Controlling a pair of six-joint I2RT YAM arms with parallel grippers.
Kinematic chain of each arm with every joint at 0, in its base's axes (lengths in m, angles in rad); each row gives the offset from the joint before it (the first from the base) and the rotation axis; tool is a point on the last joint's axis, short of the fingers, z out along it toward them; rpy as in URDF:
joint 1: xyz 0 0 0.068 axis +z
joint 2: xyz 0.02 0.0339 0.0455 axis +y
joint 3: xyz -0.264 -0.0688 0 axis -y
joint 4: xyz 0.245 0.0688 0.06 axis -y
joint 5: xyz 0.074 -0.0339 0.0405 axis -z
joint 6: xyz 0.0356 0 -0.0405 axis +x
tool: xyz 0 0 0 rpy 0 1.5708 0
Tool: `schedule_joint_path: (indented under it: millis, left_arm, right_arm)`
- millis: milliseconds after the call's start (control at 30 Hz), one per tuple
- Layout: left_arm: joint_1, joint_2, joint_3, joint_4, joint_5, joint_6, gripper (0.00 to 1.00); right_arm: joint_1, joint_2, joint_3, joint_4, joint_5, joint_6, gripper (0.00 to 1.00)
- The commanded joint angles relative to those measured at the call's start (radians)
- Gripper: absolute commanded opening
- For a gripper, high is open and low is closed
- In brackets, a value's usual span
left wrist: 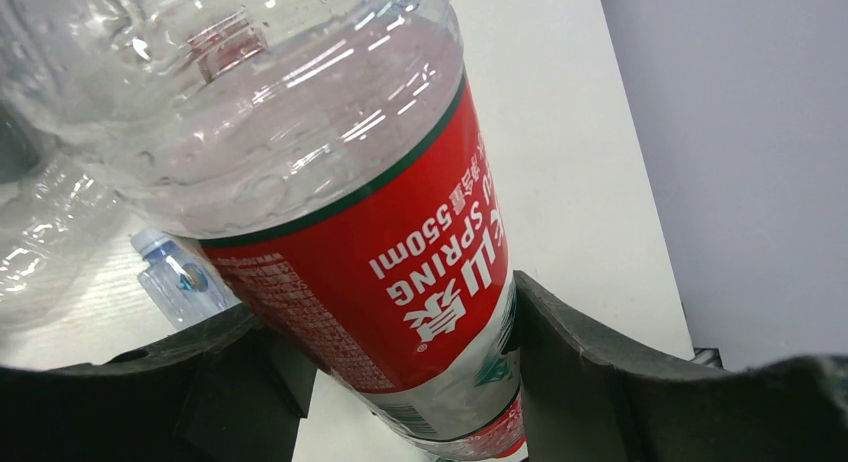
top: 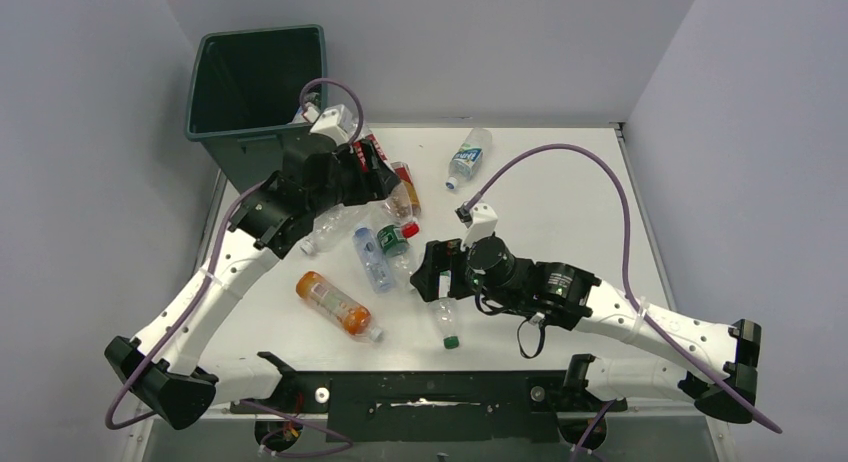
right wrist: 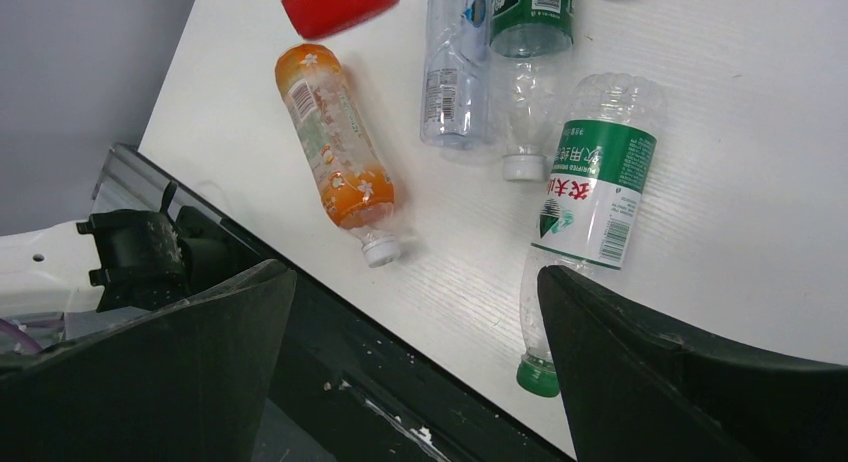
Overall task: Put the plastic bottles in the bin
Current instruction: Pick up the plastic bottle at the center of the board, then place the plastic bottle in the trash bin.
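My left gripper (left wrist: 400, 382) is shut on a clear bottle with a red label (left wrist: 400, 272), gripping it across the label. In the top view this gripper (top: 378, 174) sits just right of the dark green bin (top: 215, 132), at its near corner. My right gripper (right wrist: 420, 362) is open and empty, hovering over the front half of the table beside a green-label, green-capped bottle (right wrist: 590, 197). In the top view the right gripper (top: 430, 272) is just above that bottle (top: 445, 320). An orange bottle (right wrist: 335, 147) lies to the left of it.
Between the arms lie a blue-label clear bottle (top: 372, 257), a green-label bottle (top: 393, 240), an amber bottle (top: 405, 194) and a clear bottle (top: 325, 230). The orange bottle (top: 335, 302) lies near the front. One bottle (top: 468, 159) lies apart at the back. Grey walls enclose the table.
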Motion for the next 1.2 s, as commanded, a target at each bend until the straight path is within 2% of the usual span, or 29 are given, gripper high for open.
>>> schedule_joint_path:
  millis: [0, 167, 733, 1167]
  left_arm:
    - [0.027, 0.016, 0.13, -0.002, -0.01, 0.058, 0.59]
    - [0.077, 0.048, 0.22, -0.019, 0.031, 0.085, 0.59]
    - [0.349, 0.116, 0.465, -0.058, 0.181, 0.137, 0.6]
    - [0.675, 0.281, 0.673, 0.008, 0.346, 0.07, 0.6]
  right_arm:
    - [0.009, -0.009, 0.001, 0.038, 0.029, 0.017, 0.98]
    - [0.013, 0.001, -0.005, 0.034, 0.03, 0.022, 0.98]
    - [0.037, 0.053, -0.02, 0.063, 0.012, 0.041, 0.98]
    - [0.057, 0.097, -0.009, 0.076, 0.001, 0.054, 0.98]
